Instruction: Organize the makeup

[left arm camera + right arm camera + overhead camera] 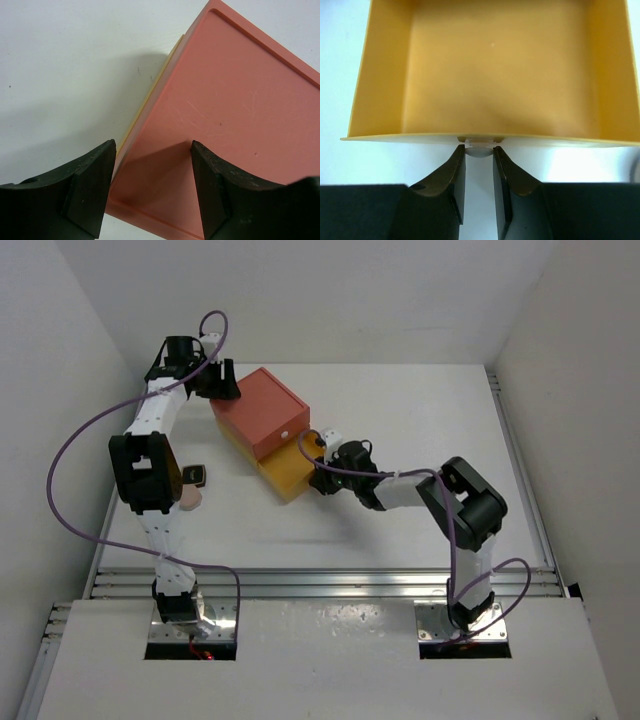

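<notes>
The coral-red drawer box point(262, 408) stands at the back left, its yellow lower drawer point(284, 471) pulled out. In the right wrist view the drawer point(500, 65) is empty inside. My right gripper point(316, 452) is shut on the drawer's small white knob point(479, 149). My left gripper point(222, 386) is open over the box's far-left corner; its fingers point(91, 192) straddle the coral top point(235, 110) and hold nothing. Of the makeup, only a small dark square case point(198, 476) and a peach puff point(191, 498) show, beside the left arm. The other makeup is hidden or out of view.
The left arm's black link point(145, 472) stands over the table's left side and hides part of it. A rail point(320, 582) runs along the near edge. White walls close in the back and both sides.
</notes>
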Action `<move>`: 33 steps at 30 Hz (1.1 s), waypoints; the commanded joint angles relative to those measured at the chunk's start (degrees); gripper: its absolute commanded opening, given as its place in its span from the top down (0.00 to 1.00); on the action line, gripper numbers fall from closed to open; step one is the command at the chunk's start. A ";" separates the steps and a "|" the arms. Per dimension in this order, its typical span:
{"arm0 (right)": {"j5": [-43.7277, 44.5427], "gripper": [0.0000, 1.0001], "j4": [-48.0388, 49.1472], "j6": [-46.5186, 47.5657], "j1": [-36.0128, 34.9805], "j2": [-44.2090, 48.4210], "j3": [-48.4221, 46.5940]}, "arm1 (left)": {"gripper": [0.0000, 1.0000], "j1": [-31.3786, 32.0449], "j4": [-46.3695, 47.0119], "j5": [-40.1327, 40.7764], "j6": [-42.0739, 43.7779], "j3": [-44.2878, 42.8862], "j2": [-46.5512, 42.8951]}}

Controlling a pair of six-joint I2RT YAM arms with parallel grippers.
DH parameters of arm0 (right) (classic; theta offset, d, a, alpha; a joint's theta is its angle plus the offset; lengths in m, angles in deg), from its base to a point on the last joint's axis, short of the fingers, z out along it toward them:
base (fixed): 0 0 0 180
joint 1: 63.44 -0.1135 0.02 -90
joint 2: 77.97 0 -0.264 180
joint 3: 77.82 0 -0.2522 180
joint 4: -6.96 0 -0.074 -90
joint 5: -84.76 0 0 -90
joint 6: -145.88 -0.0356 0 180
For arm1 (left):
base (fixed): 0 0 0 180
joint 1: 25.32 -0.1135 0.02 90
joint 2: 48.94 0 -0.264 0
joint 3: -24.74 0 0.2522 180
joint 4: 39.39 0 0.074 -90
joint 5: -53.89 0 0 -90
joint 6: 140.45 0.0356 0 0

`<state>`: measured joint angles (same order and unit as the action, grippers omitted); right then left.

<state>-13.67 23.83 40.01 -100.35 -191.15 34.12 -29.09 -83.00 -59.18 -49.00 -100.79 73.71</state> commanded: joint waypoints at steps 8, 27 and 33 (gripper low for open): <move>-3.00 0.72 -2.67 2.08 -0.10 7.01 4.21 | 0.26 0.43 -2.32 5.22 2.24 -1.61 1.80; -9.67 0.01 -19.29 5.86 0.87 16.85 2.19 | 0.00 0.43 -7.60 13.31 6.80 -7.52 -8.29; -9.60 0.01 -29.57 5.59 1.66 19.05 -1.58 | 0.00 -2.46 -14.18 17.53 7.51 4.85 -19.62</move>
<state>-22.06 -0.54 45.40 -99.34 -175.00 36.89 -29.63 -93.18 -44.34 -42.49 -101.25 61.49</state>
